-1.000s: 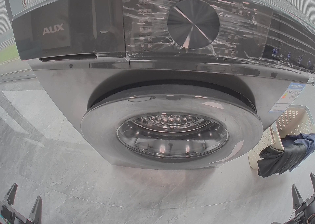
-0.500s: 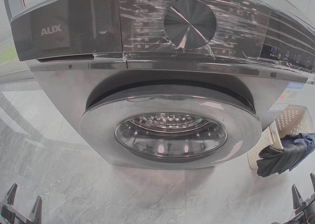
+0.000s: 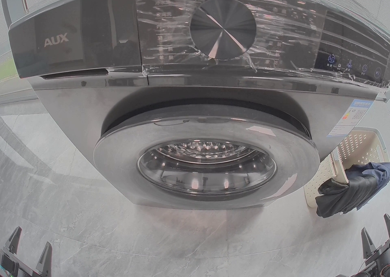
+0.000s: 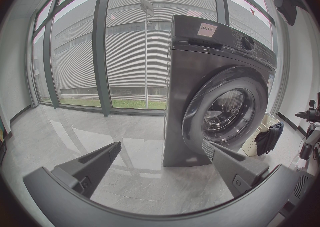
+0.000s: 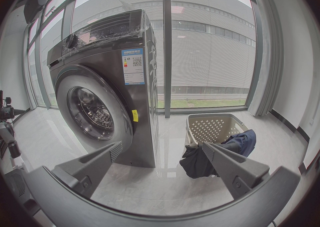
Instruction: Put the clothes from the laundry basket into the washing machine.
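Clothes (image 3: 351, 192), a dark bundle with a blue piece behind it, hang over the near rim of the laundry basket (image 3: 363, 143), which stands on the floor (image 3: 122, 217) just beside the right side of the washing machine (image 3: 195, 87). In the head view the whole picture has slid a little leftward over the last second, dial and door (image 3: 207, 164) alike, so the camera has turned slightly toward the basket side; nothing on the floor has itself moved. The left hand (image 3: 31, 243) and right hand (image 3: 375, 229) sit low at the corners exactly as before, both spread and empty. The round door is shut, so by my reading no part of the task is done and the robot is only squaring up. From the left wrist view, the left hand (image 4: 160, 146) is wide open with nothing between its fingers, well apart from the washing machine (image 4: 213, 81) ahead; the clothes (image 4: 268, 139) droop from the laundry basket (image 4: 255, 137) beyond it. From the right wrist view, the right hand (image 5: 161, 147) is likewise wide and empty, facing the gap between the washing machine (image 5: 110, 81) and the laundry basket (image 5: 213, 127), with the clothes (image 5: 200, 164) spilling over its front edge. The shift probably favours the right hand for the first pick, though the door (image 5: 90, 111) must open first.
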### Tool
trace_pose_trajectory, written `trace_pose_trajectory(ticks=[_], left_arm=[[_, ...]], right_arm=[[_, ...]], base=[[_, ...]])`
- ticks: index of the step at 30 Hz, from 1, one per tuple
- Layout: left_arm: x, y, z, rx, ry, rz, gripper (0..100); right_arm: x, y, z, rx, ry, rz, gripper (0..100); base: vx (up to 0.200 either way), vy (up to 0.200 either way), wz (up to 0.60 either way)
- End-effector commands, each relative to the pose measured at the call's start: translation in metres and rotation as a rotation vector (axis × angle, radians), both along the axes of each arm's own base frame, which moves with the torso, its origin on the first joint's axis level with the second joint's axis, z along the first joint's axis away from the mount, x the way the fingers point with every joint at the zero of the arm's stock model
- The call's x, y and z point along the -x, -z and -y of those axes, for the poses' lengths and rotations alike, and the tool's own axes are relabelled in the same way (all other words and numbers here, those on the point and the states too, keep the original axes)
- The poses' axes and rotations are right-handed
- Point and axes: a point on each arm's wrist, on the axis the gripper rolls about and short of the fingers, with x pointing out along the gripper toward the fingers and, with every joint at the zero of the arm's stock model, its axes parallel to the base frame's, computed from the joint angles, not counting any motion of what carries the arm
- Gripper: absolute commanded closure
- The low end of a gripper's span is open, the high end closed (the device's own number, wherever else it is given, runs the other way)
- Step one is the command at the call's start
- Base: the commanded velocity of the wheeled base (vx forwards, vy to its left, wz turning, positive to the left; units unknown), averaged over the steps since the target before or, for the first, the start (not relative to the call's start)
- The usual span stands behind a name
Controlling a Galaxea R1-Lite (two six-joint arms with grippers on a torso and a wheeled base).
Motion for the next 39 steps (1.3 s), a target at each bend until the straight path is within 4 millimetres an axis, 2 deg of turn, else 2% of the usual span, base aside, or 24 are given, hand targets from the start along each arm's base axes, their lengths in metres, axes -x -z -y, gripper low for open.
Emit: trace_pose_trajectory(ticks=[1, 17, 26, 35, 39], left_arm=[[0.0001, 0.0053, 0.0, -0.001, 0.001, 0.0, 0], [0.0001, 0.0053, 0.0, -0.004, 0.0, 0.0, 0], [0.0001, 0.0053, 0.0, -0.004, 0.0, 0.0, 0], [0.0001, 0.0053, 0.0, -0.004, 0.0, 0.0, 0], [0.0001, 0.0053, 0.0, -0.005, 0.0, 0.0, 0]], right_arm=[[-0.0006, 0.0051, 0.0, 0.0, -0.001, -0.009, 0], [-0.0006, 0.0051, 0.0, 0.0, -0.001, -0.009, 0], [-0.0006, 0.0051, 0.0, 0.0, -0.001, -0.009, 0], [-0.0006, 0.0051, 0.0, 0.0, 0.0, -0.009, 0], [-0.0006, 0.0051, 0.0, -0.001, -0.001, -0.009, 0]], base=[[0.0, 0.0, 0.0], [0.0, 0.0, 0.0], [0.0, -0.2, 0.0], [0.0, 0.0, 0.0], [-0.2, 0.0, 0.0]])
